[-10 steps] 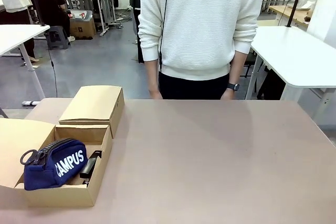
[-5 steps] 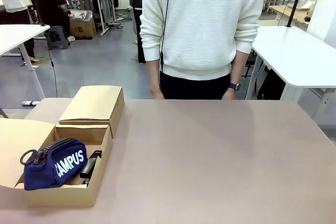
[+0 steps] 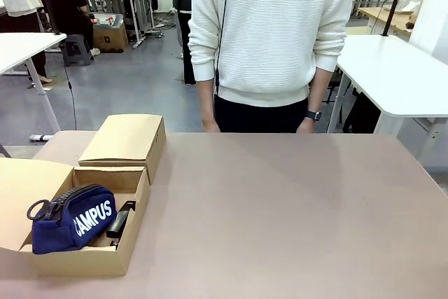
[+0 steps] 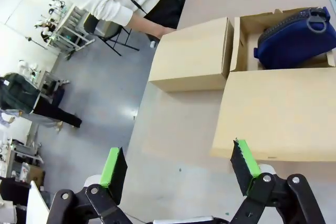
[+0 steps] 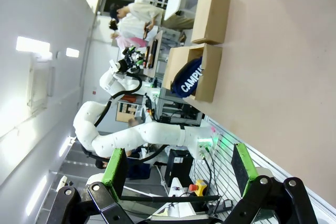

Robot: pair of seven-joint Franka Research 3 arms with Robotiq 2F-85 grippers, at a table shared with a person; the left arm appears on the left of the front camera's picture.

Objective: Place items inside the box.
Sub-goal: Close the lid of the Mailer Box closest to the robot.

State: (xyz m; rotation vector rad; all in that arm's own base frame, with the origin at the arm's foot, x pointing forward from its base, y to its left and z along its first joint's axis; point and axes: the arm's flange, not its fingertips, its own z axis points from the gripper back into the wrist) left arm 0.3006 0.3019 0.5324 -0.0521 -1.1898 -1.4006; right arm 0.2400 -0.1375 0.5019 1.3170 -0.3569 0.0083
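1. Lighting's bright and even, pretty sharp all round.
2. The table (image 3: 280, 208) carries only a soft, faint shadow near the person (image 3: 271, 33).
3. Ceiling light panels (image 5: 31, 45) blow out white in the right wrist view.
4. Both wrist views bend at the edges.

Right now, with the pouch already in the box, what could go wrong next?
The navy pouch stands higher than the open box, so closing its flap may jam. The black stapler beside it leaves little room for more items. The closed box touches it, crowding a gripper's approach.
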